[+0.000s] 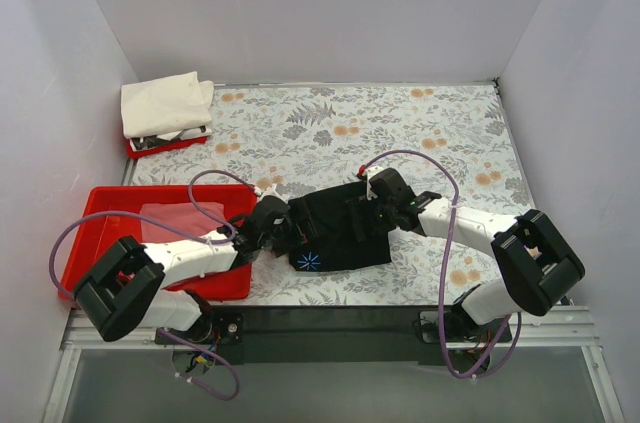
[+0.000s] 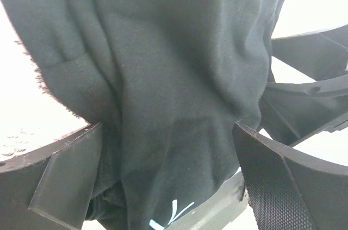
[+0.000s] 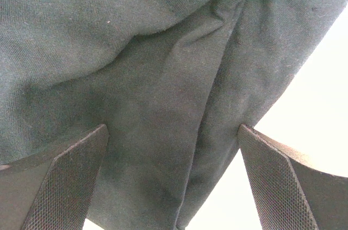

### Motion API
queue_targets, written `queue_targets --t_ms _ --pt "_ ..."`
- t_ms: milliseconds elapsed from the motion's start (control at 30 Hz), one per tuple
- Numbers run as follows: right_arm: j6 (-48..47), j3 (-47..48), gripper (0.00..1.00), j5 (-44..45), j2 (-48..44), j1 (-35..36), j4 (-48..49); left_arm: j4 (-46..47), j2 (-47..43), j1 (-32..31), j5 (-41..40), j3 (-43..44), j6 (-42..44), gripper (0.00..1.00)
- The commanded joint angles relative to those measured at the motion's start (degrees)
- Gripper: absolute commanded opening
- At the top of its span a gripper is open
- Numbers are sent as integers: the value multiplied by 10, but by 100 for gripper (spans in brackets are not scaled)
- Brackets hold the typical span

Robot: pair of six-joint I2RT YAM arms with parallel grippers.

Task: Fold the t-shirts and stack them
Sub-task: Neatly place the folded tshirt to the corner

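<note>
Right now the black t-shirt (image 1: 340,233) lies folded near the front edge of the counter (image 1: 420,133), its near hem just short of the rim. At its left edge the left gripper (image 2: 166,154) is spread wide, with bunched cloth between its 2 fingers but not pinched. At its far-right corner the right gripper (image 3: 173,154) gapes just as wide, cloth loose between. Left of the shirt, a big red tray (image 1: 100,193) holds the pink t-shirt (image 1: 180,218). Far back-left, the cream t-shirt (image 1: 165,105) sits folded on a small red tray (image 1: 165,146). Behind and right of the shirt, floral counter runs to the walls.
</note>
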Motion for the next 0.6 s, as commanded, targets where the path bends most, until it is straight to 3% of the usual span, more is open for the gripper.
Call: queue_targets --t_ms 0,367,500,567 --pt "8 -13 94 -8 13 9 6 5 20 -7 -6 -11 -4 92" --pt "14 -1 93 -9 47 29 12 63 75 -16 20 8 1 85" --pt "16 2 93 -9 54 37 12 67 90 -18 16 15 9 72" --pt "16 3 93 -9 55 38 12 70 102 -20 16 19 10 59"
